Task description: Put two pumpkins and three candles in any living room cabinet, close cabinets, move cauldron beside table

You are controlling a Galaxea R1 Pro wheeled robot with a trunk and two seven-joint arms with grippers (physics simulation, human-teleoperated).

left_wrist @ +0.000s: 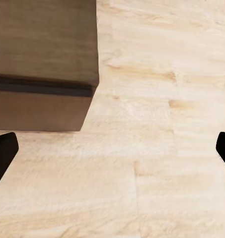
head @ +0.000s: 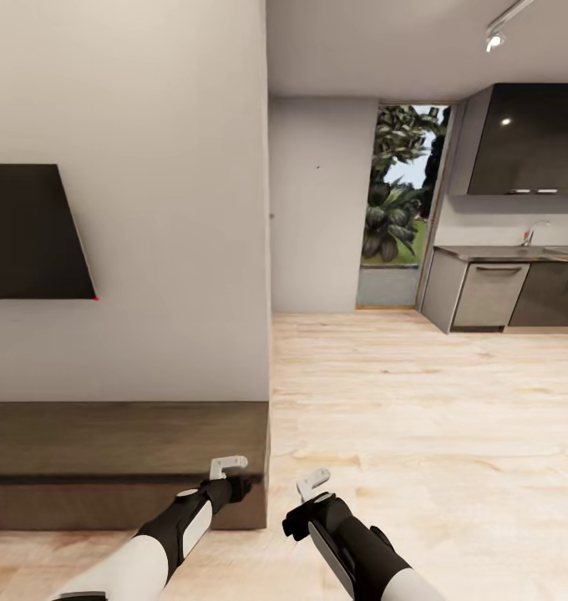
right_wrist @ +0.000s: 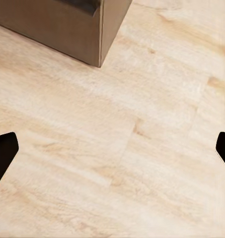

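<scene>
The long, low dark brown cabinet (head: 125, 451) runs along the wall at the left, and its right end stands just ahead of my arms. Its fronts at this end look shut. My left gripper (head: 234, 477) hangs open near the cabinet's end corner (left_wrist: 42, 59), above bare plank floor, with nothing between its fingers (left_wrist: 3, 151). My right gripper (head: 313, 492) is also open and empty over the floor, a little to the right of the cabinet corner (right_wrist: 67, 25). The pumpkins, candles, cauldron and table are out of view.
A black TV (head: 29, 234) hangs on the wall above the cabinet. The wall ends at a corner (head: 269, 250). Light wood floor (head: 418, 417) stretches right toward grey kitchen units (head: 493, 292) and a glass door (head: 401, 200) with plants behind it.
</scene>
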